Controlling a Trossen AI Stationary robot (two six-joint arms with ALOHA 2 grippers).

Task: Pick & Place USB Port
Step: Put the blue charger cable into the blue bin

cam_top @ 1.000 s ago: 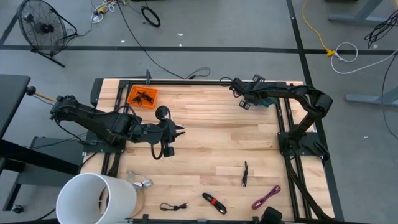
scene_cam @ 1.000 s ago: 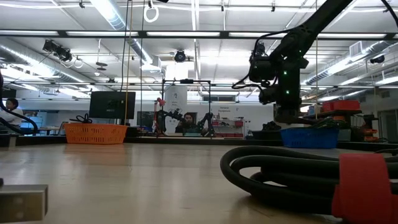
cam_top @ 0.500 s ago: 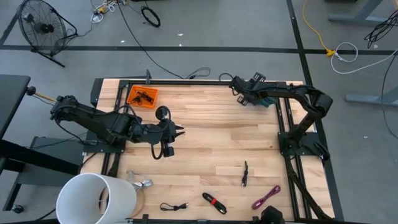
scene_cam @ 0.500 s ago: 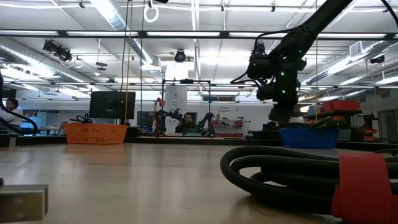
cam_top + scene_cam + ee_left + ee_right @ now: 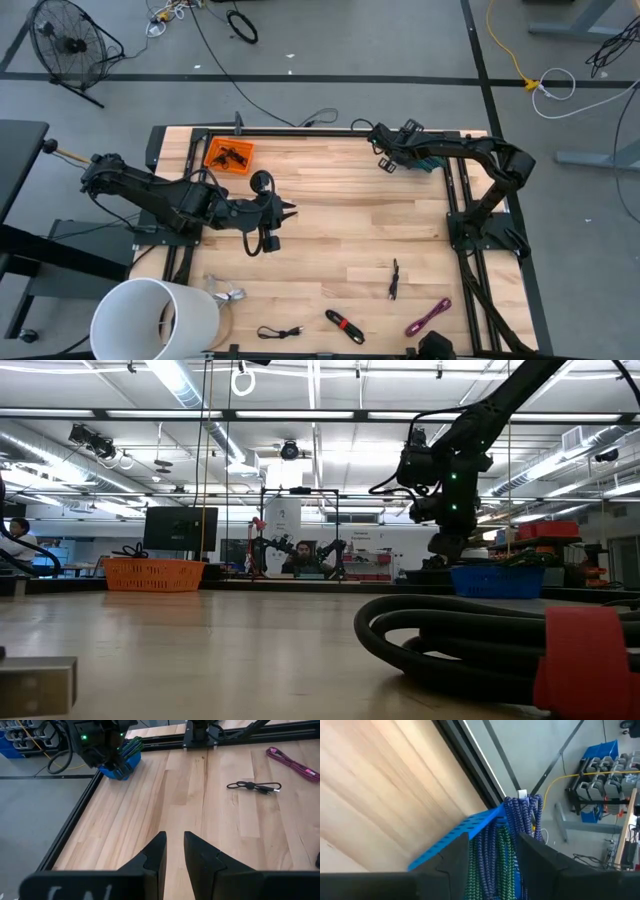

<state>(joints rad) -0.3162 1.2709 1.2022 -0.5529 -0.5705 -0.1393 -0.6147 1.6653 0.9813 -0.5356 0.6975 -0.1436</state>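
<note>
From straight overhead we get the whole layout: the left gripper (image 5: 288, 210) parked over bare wood near the middle of the table (image 5: 340, 215), and the right gripper (image 5: 385, 163) up at the far right corner beside the blue bin (image 5: 428, 162). The top-down shot also shows us the cables along the near edge: a small black cable (image 5: 394, 279), a black cable with a red band (image 5: 344, 326), a pink cable (image 5: 428, 318) and another black cable (image 5: 280, 332). An orange bin (image 5: 229, 156) sits at the far left corner, with a white bucket (image 5: 155, 318) off the near left corner.

What the overhead can't tell us is the finger state, so we lean on the wrist cams. The left wrist view shows its fingers (image 5: 153, 856) slightly apart with a narrow gap and only wood between them, holding nothing. That same view catches the small black cable (image 5: 254, 786) and the pink one (image 5: 292, 761) lying well ahead of it, untouched.

The right wrist view is the interesting one: its fingers (image 5: 451, 855) are spread, and braided blue and green cables (image 5: 502, 845) hanging out of the blue bin (image 5: 455, 836) sit right in the gap. We can't tell if they're touching the pads.

The table-level view adds a fat black cable with a red band (image 5: 480, 645) up close.
</note>
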